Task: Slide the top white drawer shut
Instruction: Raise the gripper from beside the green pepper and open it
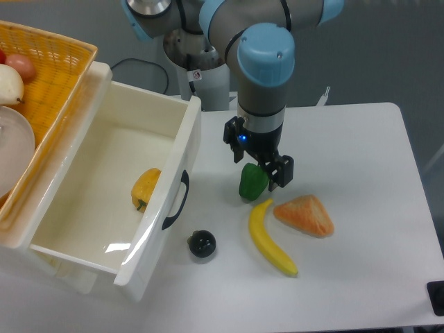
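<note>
The top white drawer [97,201] stands fully extended at left with a yellow pepper [144,188] inside, while the gripper [261,168], jaws parted around a green pepper [252,182] without clear contact, is in the approach step and must next move to the drawer's black handle [177,201].

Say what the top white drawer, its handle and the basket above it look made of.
Top white drawer: likely glossy plastic; light glints off its smooth floor. Its handle: black, probably plastic, curved, dull sheen. Basket: yellow-orange open weave, wicker or molded plastic; cannot tell which.
</note>
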`<move>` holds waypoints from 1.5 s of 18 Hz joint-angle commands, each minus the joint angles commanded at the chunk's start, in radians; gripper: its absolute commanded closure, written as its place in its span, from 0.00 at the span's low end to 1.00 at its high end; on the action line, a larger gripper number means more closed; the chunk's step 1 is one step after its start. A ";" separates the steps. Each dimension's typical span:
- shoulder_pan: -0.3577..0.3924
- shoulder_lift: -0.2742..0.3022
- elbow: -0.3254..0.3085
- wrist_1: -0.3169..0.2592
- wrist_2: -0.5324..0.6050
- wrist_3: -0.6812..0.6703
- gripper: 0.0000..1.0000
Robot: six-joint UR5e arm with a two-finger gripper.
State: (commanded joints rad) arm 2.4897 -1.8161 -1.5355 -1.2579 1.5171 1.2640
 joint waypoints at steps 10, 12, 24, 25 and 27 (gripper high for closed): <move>-0.005 -0.026 -0.023 0.022 -0.005 -0.048 0.00; -0.005 -0.026 -0.025 0.022 -0.008 -0.051 0.00; -0.002 -0.057 -0.025 0.061 -0.081 -0.244 0.00; -0.002 -0.061 -0.018 0.063 -0.081 -0.273 0.00; -0.003 -0.069 -0.011 0.063 -0.083 -0.342 0.00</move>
State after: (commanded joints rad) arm 2.4866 -1.8852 -1.5463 -1.1950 1.4343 0.9224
